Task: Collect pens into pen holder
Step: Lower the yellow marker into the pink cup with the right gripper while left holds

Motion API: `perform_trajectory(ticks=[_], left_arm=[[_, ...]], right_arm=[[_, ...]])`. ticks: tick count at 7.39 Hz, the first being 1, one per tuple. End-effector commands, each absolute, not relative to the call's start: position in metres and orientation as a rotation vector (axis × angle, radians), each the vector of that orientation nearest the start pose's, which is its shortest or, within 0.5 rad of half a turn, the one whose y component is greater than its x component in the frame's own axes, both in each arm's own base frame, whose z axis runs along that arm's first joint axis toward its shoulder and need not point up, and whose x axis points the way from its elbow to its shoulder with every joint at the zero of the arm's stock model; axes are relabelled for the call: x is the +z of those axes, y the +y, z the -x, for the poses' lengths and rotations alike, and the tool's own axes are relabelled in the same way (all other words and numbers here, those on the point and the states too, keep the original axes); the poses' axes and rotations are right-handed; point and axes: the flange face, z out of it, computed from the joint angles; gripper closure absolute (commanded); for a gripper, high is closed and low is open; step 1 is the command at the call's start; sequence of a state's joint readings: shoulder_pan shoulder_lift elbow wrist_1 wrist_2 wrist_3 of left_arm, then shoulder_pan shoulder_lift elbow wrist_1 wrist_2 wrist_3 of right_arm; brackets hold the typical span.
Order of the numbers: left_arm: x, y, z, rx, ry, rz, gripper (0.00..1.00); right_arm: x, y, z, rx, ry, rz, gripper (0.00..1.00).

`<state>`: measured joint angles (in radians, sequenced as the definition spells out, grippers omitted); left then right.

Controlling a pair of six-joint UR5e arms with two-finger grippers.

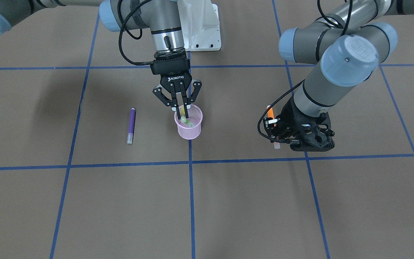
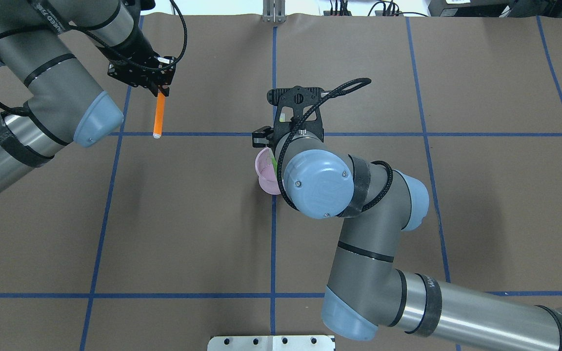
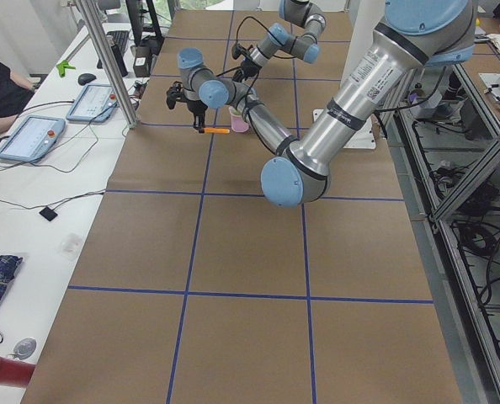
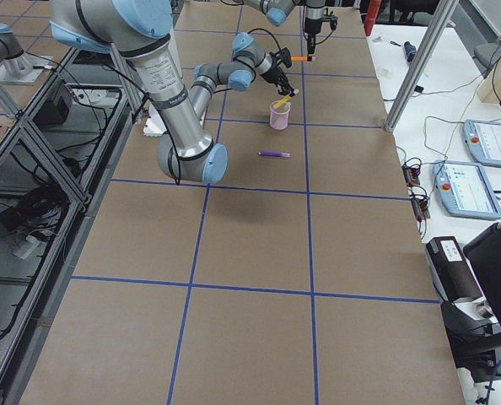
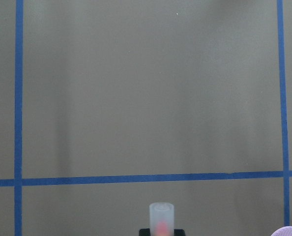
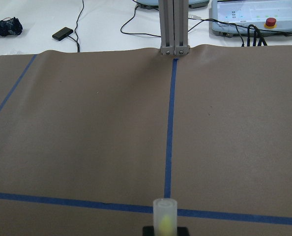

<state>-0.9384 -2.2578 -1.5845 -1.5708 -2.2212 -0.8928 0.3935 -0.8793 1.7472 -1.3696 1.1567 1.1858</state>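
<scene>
**Table State: Pens and Pen Holder**

The table (image 2: 188,219) carried brown paper with a blue tape grid; white desks (image 6: 111,29) stood beyond it. The left gripper (image 2: 162,91) clamped the orange pen (image 2: 158,116). At centre, the right gripper (image 1: 180,106) pinched the yellow pen (image 1: 183,111) at the mouth of the pen holder (image 1: 189,133). In the overhead view the right arm (image 2: 359,234) hid the purple pen (image 1: 131,126), which lay flat nearby.

We see a brown-papered desk (image 1: 228,201) gridded with blue tape (image 1: 191,201); a white side desk (image 3: 14,244) holds two control pendants (image 3: 29,137).
</scene>
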Motion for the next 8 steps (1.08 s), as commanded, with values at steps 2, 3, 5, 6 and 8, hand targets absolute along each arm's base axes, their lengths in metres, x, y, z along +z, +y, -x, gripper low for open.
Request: perform_trajectory(ticks=[2,3,5,6,8], left_arm=[[0.236,-0.605,-0.353,-0.015,0.913,-0.056,1.00],[0.235,-0.606,-0.353,-0.015,0.914,-0.057,1.00],[0.235,-0.606,-0.353,-0.015,0.914,-0.057,1.00],[0.235,-0.606,-0.353,-0.015,0.914,-0.057,1.00],[0.231,-0.605,-0.352,-0.012,0.920,-0.064,1.00]], right_arm=[[0.154,-0.405,0.553,0.238,-0.785,-0.791,1.00],[0.162,-0.403,0.560,0.231,-0.768,-0.787,1.00],[0.169,-0.403,0.570,0.249,-0.737,-0.835,0.95],[0.169,-0.403,0.573,0.252,-0.744,-0.837,0.29],[0.160,-0.402,0.569,0.256,-0.770,-0.832,0.00]])
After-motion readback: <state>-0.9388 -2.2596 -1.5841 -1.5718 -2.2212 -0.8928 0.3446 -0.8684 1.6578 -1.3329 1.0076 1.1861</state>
